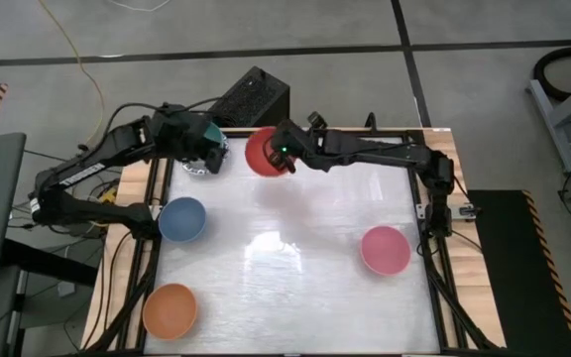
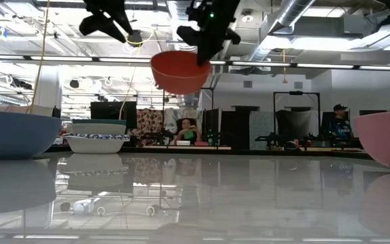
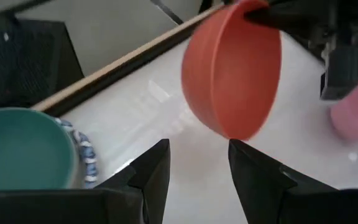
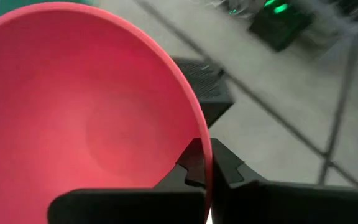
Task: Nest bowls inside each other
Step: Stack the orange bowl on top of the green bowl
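A red bowl (image 1: 262,151) hangs in the air over the table's far edge, with my right gripper (image 4: 205,152) shut on it. Left of it, a teal bowl (image 3: 20,149) sits nested in a blue-and-white patterned bowl (image 3: 87,157) that rests on the table. My left gripper (image 3: 194,165) hovers part open high above the table, nothing between its fingers. A blue bowl (image 1: 181,219), an orange bowl (image 1: 171,309) and a pink bowl (image 1: 385,249) stand separately on the table. My right gripper pinches the red bowl's rim (image 4: 199,127) on the bowl's right side, one finger inside the bowl and one outside. The fingers come from the table's right, slanting downward. The bowl (image 2: 180,71) is lifted clear of the table, mouth upward and slightly tilted.
A black box (image 1: 251,97) stands just beyond the table's far edge, behind both grippers. The white tabletop (image 1: 295,288) lies bare between the blue, orange and pink bowls. People sit at desks in the room behind.
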Motion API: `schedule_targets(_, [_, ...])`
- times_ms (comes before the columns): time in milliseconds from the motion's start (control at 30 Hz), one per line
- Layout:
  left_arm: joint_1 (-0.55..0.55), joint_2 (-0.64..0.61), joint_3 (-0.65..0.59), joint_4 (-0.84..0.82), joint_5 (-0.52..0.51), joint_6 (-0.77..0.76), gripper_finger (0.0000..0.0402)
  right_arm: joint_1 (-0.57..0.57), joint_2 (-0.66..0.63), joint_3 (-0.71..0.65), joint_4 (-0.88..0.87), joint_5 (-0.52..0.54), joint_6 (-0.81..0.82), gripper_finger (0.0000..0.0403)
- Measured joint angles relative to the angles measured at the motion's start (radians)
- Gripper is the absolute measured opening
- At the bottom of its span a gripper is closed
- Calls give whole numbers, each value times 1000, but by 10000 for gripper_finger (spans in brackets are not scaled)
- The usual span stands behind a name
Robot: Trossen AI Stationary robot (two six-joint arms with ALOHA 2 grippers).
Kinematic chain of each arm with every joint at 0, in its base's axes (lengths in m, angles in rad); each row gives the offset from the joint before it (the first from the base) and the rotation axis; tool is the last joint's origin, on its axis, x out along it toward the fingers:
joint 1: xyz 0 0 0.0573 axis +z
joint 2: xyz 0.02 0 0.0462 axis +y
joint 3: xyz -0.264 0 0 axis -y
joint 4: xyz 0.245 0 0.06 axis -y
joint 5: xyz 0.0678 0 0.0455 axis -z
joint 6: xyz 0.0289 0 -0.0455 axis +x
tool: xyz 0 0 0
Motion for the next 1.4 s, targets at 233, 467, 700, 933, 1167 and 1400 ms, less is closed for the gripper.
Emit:
schedule_targets(233, [-6, 86, 0, 74, 7, 10, 151, -22, 0, 39, 18, 66, -40, 9])
schedule_targets(467, [-84, 150, 0, 114, 1, 546, 151, -49, 0, 39, -11, -46, -20, 9])
schedule_targets(700, [-180, 180, 0, 124, -172, 913, 151, -85, 0, 39, -92, -129, 21, 9])
schedule_targets(933, [-243, 213, -1, 160, -247, 1210, 151, -112, 0, 39, -88, -222, 21, 9])
schedule_targets(1167, [-264, 272, -1, 212, -334, 1432, 151, -113, 0, 46, -63, -273, 23, 8])
schedule_targets(1400, [-264, 322, 0, 222, -387, 1547, 151, -97, -3, 50, -75, -279, 20, 8])
